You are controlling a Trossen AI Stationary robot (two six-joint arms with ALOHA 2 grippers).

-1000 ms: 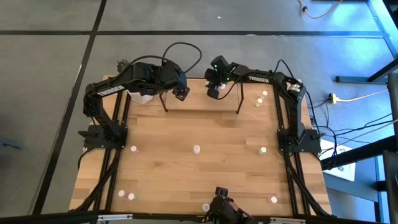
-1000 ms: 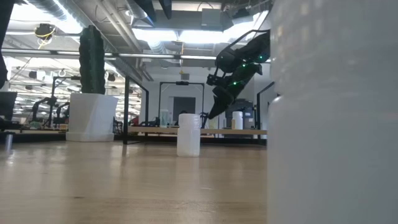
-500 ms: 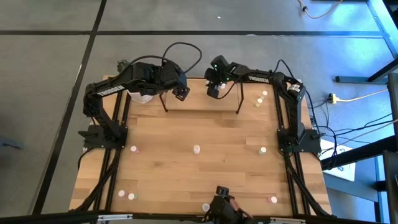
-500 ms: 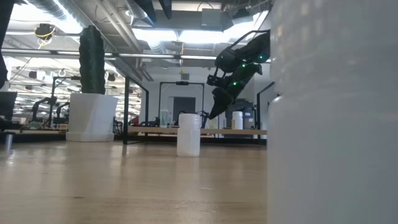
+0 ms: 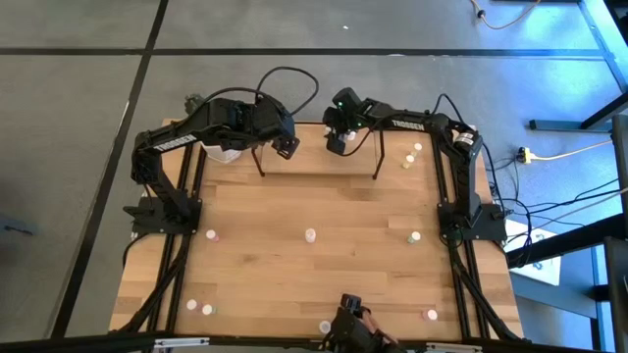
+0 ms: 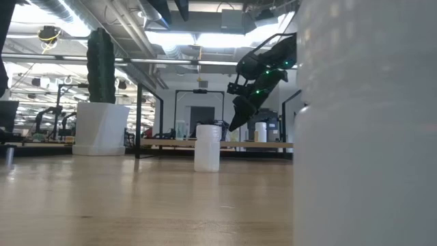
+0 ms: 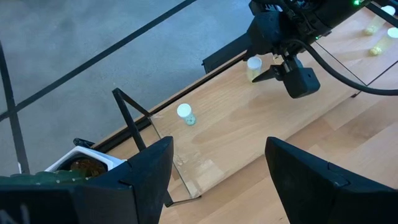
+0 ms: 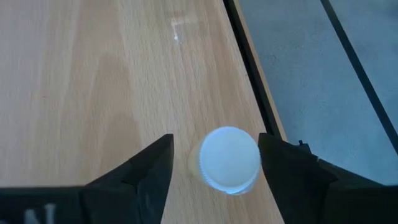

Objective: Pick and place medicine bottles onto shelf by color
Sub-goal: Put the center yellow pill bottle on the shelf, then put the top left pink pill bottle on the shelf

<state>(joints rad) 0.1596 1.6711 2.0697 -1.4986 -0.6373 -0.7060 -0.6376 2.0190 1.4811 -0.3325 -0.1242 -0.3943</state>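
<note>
Sorting under way: two medicine bottles on the shelf [image 7: 205, 146], about ten still on the table [image 5: 324, 211].
Left gripper [image 5: 286, 146] hangs part open, empty, at the shelf's left end; right gripper [image 8: 214, 163], fingers parted around a white-topped bottle [image 8: 228, 159] standing at the far edge. Cap colours of scattered bottles [image 5: 310, 235] hard to read.

Item: right claw [image 8: 214, 163]. No change noted in the high view: its arm sits where it did in the earlier pictures. Present state: fingers [image 8: 146, 171] stand apart on either side of a white-topped bottle [image 8: 228, 159], clear of its sides, with the bottle upright on the shelf floor. Low view: no difference discernible. The fingers have opened wider than before.
</note>
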